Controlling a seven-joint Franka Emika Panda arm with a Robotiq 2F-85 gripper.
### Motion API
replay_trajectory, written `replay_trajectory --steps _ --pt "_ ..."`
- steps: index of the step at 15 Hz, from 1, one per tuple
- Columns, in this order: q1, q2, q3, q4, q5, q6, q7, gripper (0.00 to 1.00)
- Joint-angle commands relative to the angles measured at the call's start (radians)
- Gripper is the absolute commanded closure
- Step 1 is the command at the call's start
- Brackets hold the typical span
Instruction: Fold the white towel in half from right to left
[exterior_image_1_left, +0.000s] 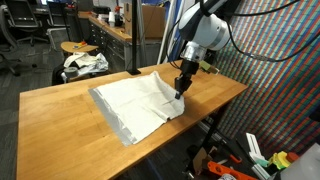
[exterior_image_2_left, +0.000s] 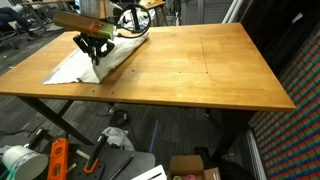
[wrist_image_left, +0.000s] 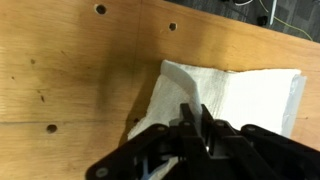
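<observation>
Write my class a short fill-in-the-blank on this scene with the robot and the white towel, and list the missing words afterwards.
1. The white towel lies on a ____ table.
2. The gripper has its fingers ____ on the towel's edge.
3. In the wrist view, small round ____ dot the table beside the towel.
Missing words: wooden; shut; holes.
</observation>
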Motion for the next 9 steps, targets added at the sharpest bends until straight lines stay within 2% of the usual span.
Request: replay_trajectory --steps 1,9 --pt "0.030 -0.068 0.016 -0.052 -0.003 0.052 0.035 0.87" --pt "0.097 -0.132 0.049 -0.118 -0.017 0.160 0.097 0.87"
